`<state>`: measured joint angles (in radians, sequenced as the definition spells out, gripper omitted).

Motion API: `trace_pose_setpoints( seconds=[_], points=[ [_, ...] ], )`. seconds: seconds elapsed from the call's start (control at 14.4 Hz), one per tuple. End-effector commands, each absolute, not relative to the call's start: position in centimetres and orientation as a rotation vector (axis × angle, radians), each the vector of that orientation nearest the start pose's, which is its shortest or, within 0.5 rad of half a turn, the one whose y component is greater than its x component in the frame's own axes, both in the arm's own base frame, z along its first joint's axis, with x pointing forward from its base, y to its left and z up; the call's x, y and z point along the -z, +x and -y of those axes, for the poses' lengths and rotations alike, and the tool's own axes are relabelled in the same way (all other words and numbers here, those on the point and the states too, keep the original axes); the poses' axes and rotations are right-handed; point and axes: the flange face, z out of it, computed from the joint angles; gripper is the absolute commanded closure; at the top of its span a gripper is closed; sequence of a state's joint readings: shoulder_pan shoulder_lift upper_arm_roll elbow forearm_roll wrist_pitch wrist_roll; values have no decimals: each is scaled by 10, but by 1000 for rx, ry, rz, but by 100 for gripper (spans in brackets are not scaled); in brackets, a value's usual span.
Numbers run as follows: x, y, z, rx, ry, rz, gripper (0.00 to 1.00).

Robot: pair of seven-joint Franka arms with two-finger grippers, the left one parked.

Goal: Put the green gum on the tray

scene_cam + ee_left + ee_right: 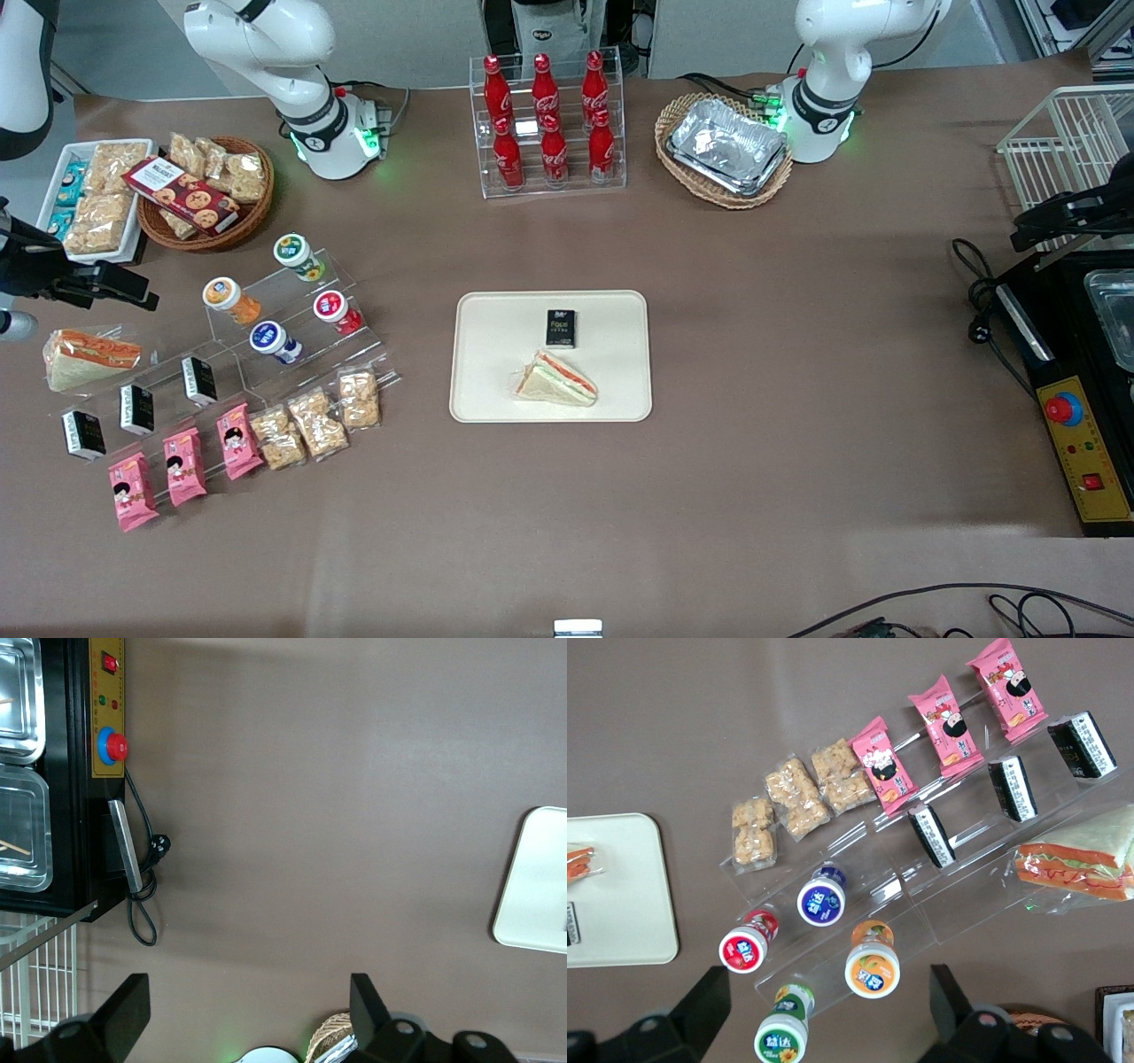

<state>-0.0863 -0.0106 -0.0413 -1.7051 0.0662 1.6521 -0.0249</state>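
Note:
The green gum point(295, 255), a small bottle with a green-rimmed white lid, stands on the top step of a clear acrylic stand point(292, 328); it also shows in the right wrist view point(782, 1036). The cream tray point(496, 354) lies at the table's middle and holds a black packet point(560, 328) and a wrapped sandwich point(556, 379); its corner shows in the right wrist view point(620, 895). My right gripper point(106, 282) hangs high at the working arm's end of the table. In the wrist view the gripper point(828, 1010) is open and empty, above the green gum and apart from it.
Orange-lidded point(229, 297), red-lidded point(335, 310) and blue-lidded point(273, 341) bottles share the stand. Black packets, pink snack packs and cracker bags fill the lower steps. A wrapped sandwich point(89, 356) lies beside them. A cola rack point(547, 124), a snack basket point(208, 190) and a basket of foil trays point(725, 149) stand farther back.

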Motion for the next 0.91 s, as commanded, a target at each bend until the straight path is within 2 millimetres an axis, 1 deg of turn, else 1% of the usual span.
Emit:
trace_pose_setpoints(
  seconds=[0.0,0.14,0.42,0.63,0.7,0.84],
  points=[
    [-584,539,64,-94,-3060,-162,0],
    [-584,543,66,-80,-3058,-167,0],
    [-583,545,64,-79,-3062,-170,0],
    [-583,544,65,-85,-3074,-155,0],
    [-580,543,62,-109,-3078,-142,0],
    [-581,542,61,-111,-3064,-142,0]
  ],
)
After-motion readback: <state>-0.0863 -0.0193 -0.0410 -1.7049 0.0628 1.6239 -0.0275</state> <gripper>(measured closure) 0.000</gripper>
